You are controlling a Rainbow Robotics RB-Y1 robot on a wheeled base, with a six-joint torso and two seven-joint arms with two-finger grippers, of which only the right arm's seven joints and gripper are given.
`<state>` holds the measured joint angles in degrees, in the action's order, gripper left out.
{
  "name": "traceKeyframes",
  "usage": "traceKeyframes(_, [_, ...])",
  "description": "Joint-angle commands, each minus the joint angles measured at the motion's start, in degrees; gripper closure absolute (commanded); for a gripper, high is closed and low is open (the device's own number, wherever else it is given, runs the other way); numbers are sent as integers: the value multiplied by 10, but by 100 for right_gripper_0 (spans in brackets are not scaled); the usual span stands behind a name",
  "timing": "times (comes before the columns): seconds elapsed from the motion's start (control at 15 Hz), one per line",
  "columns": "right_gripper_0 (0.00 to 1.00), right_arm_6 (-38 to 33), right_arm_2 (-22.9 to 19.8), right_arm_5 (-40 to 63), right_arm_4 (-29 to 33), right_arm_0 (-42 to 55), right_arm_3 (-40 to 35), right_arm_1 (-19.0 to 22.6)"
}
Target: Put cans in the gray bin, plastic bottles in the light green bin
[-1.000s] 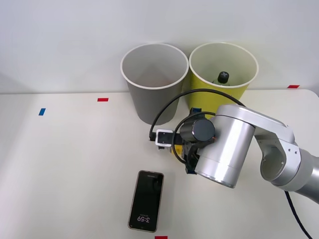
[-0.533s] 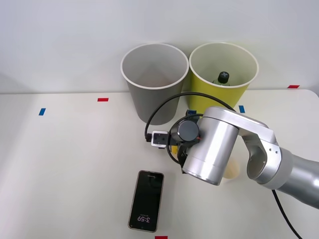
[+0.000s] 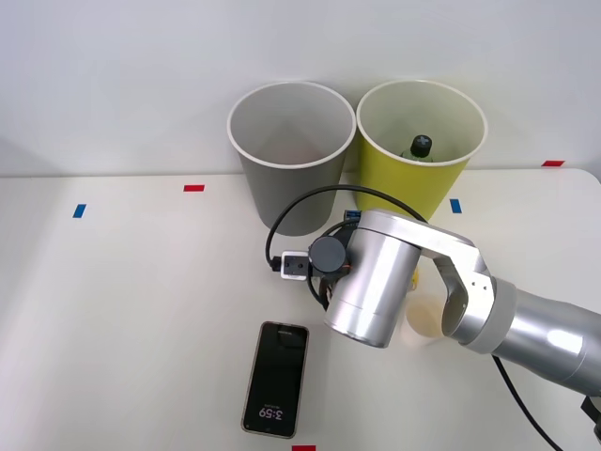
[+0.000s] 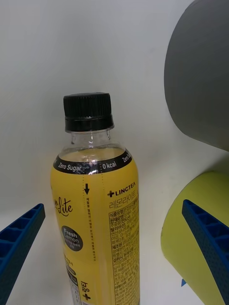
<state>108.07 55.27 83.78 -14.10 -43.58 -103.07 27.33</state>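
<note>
A plastic bottle (image 4: pixel 98 224) with a yellow label and black cap lies on its side between the blue fingers of my right gripper (image 4: pixel 113 205), which is open with a gap on each side of it. The gray bin (image 3: pixel 286 160) and the light green bin (image 3: pixel 421 160) stand side by side at the table's far edge, just beyond the bottle. A dark bottle's black cap (image 3: pixel 420 146) shows inside the light green bin. My right arm's silver wrist (image 3: pixel 366 282) hangs in front of both bins and covers the gripper. Cans are out of view.
A black phone (image 3: pixel 275 379) lies flat on the table, near the front edge and left of the wrist. A white paper cup (image 3: pixel 424 319) peeks out at the arm's right side. Red and blue tape marks dot the white table (image 3: pixel 122 301).
My right arm has swung toward the view's left, closer to the gap between the bins. The paper cup behind it has come into sight.
</note>
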Motion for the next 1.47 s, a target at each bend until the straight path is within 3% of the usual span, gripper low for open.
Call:
traceKeyframes(0.07, [0,5,1,0,-1,0,13,-3])
traceKeyframes(1.0, [0,35,1,-32,22,0,96,-41])
traceKeyframes(1.07, [8,39,1,-32,21,0,96,-41])
traceKeyframes(1.27, [89,46,1,-30,20,0,82,-30])
traceKeyframes(1.47, [98,47,4,-17,10,0,56,-10])
